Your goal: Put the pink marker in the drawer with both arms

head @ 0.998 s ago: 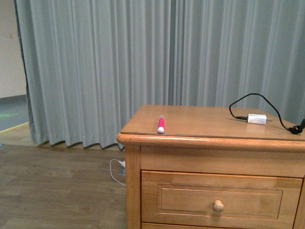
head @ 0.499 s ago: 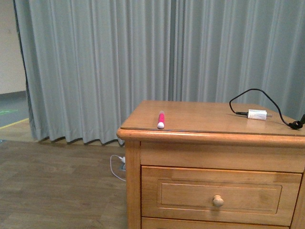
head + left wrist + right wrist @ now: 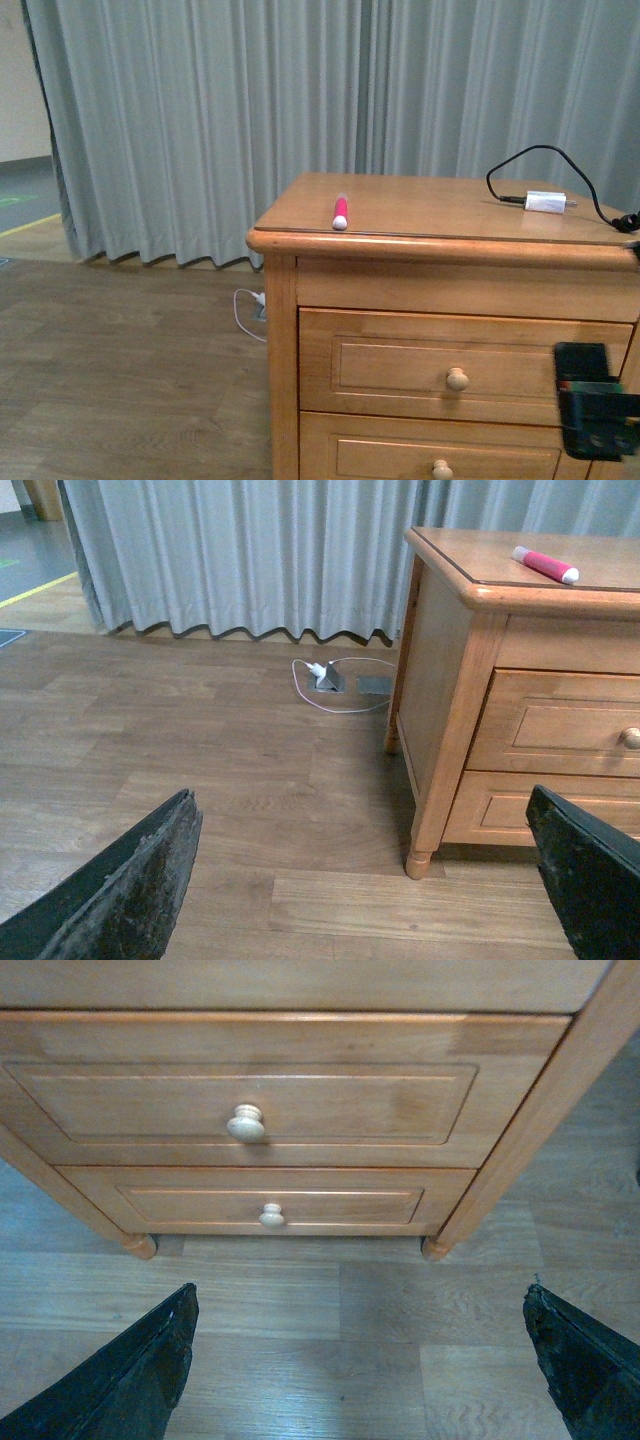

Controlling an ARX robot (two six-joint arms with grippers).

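The pink marker (image 3: 340, 211) lies on the nightstand's top near its front left corner; it also shows in the left wrist view (image 3: 545, 565). The drawer (image 3: 400, 365) is shut, with its round pale knob (image 3: 457, 379). In the right wrist view the drawer (image 3: 350, 1105) and its knob (image 3: 245, 1123) face my right gripper (image 3: 360, 1295), which is open, empty and low above the floor. A black part of my right arm (image 3: 597, 413) shows at the lower right. My left gripper (image 3: 360, 810) is open and empty over the floor, left of the nightstand.
A white charger (image 3: 545, 201) with a black cable (image 3: 560, 160) lies on the top at the right. The lower drawer (image 3: 270, 1205) is shut. A white cable (image 3: 325, 675) lies on the wooden floor by the grey curtain (image 3: 200, 120).
The view has shifted: the nightstand now sits higher in frame and the lower drawer shows. My right arm has come into view at the lower right. The marker has not moved.
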